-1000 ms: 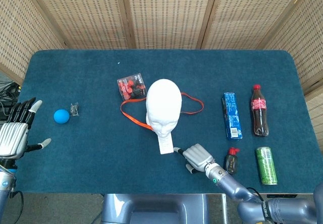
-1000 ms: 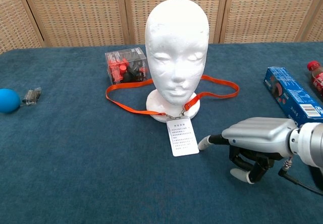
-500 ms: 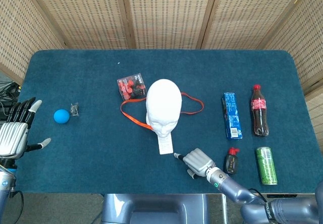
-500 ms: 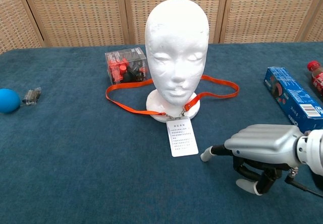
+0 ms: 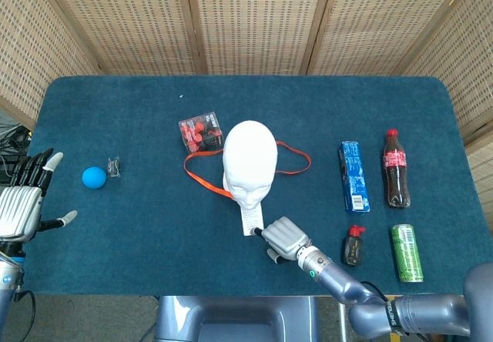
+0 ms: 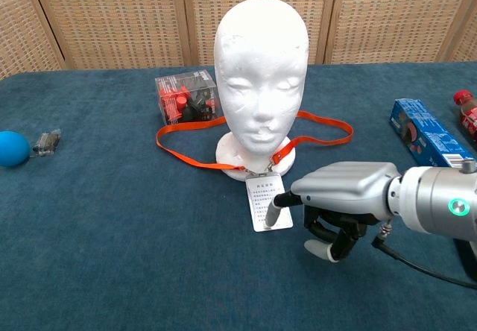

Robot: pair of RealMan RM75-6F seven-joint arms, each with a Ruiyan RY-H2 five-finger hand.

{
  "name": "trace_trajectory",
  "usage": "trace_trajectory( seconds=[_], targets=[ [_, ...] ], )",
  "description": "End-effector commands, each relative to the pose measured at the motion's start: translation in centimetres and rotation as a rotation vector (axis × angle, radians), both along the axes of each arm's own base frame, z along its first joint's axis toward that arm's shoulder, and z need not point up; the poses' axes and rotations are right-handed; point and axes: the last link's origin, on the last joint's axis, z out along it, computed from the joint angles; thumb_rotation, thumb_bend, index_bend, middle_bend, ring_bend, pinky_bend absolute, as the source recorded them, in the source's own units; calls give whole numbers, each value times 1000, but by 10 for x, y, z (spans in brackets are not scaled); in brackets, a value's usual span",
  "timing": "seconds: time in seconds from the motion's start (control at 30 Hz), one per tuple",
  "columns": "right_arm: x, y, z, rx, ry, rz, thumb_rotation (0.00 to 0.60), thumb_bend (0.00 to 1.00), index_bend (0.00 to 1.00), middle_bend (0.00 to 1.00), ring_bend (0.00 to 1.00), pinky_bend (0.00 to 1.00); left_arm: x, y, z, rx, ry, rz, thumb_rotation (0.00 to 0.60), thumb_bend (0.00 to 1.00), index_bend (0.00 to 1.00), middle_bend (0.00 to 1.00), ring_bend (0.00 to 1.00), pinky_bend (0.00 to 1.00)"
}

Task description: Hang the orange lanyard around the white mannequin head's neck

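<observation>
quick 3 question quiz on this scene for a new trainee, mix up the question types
1. True or false: the orange lanyard lies on the table around the mannequin head base.
2. What does the right hand touch? A) white card B) blue ball C) cola bottle
3. Fill in: the left hand holds ____.

Key: 1 true; 2 A; 3 nothing
</observation>
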Motion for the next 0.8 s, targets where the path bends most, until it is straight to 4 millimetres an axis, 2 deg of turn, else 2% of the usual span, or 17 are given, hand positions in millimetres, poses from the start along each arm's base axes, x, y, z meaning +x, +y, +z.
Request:
trace_trajectory(
  seconds=[0.03,0.23,0.8],
  targets=[
    [3,-3,-9,-5,21,2,600,695,245,846,817,972,0,0,0,0,-4,1,600,0,0,0,0,0],
    [4,0,-13,22,57,-2,600,695,246,846,817,972,-1,1,3,1,-14,3,600,0,0,0,0,0],
    [9,43,-4,202,122,114,600,700,281,848,817,972,0,2,1,-7,-11,1,600,0,0,0,0,0]
  ],
)
